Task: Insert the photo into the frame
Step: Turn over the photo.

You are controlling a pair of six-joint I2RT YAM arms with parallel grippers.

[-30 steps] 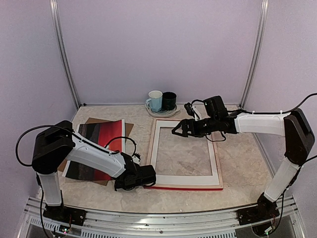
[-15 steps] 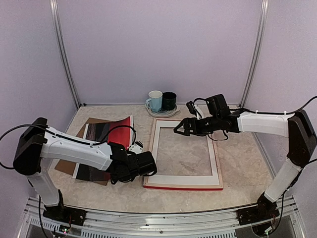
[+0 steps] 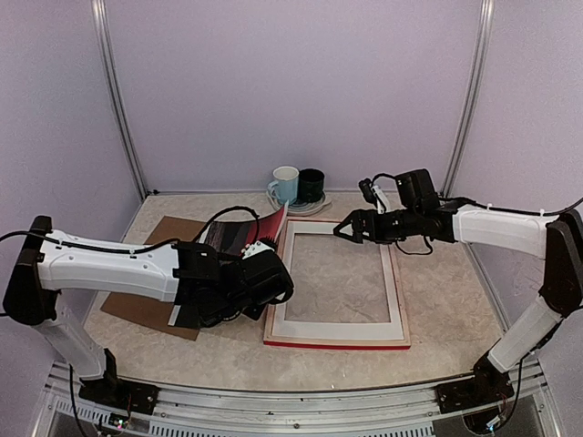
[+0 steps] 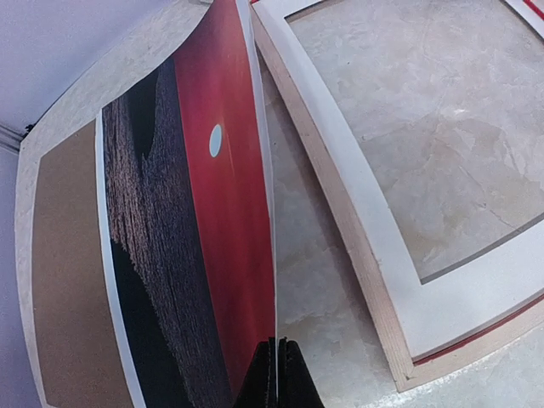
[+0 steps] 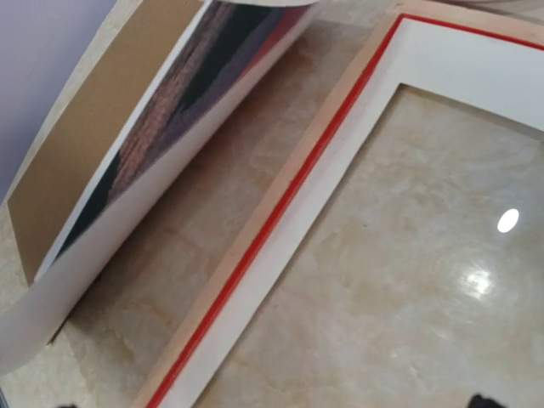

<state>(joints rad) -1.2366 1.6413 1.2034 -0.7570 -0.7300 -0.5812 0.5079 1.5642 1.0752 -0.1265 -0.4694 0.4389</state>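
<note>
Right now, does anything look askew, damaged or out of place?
The photo looks odd: it stands on edge and bows, pinched at its right edge by the left fingers, partly raised off the brown board beside the frame. No crease or tear shows, and nothing is spilled.

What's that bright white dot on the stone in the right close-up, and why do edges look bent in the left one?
Right wrist view: glare off the glossy tabletop inside the frame. Left wrist view: wide-lens distortion bows the frame's edges, though the photo truly curls. Top view: even, soft light.
</note>
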